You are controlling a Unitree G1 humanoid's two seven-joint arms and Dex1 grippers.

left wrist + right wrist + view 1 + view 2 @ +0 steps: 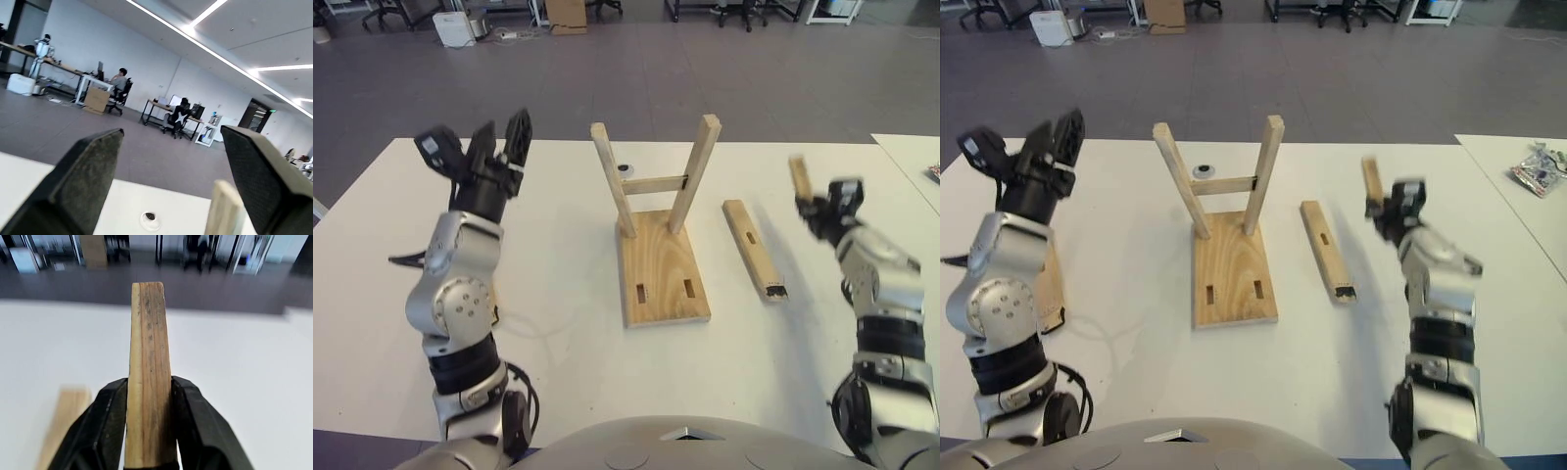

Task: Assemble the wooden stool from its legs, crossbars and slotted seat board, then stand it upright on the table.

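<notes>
On one seat board [666,284] stand two legs [612,181]; right jaws clamp one crossbar [146,372], left jaws gape.

Your left arm [460,264] is up over the left side of the table [558,333], elbow bent, forearm rising. Left gripper [506,125] points up and toward the far edge, fingers [88,176] spread wide with nothing between them. Your right arm [881,279] is over the right side of the table, forearm lifted. Right gripper [149,387] is clamped on a wooden piece [148,333] that sticks up past the fingers [105,421], tilted slightly.
</notes>
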